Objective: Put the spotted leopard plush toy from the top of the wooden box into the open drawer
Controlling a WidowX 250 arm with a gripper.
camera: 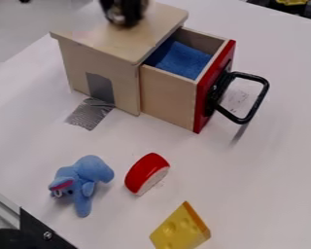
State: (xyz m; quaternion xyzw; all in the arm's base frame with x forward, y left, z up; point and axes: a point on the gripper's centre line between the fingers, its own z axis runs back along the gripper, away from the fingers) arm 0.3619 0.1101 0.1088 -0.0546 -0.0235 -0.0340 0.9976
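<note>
Blue toy elephant, red toy piece, yellow cheese.

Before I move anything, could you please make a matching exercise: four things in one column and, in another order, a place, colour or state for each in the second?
1. elephant
2. cheese
3. drawer
4. gripper

A. open, with blue cloth inside
B. over the wooden box
C. light blue
D. yellow, with round hollows

Pairs: 1-C, 2-D, 3-A, 4-B
</note>
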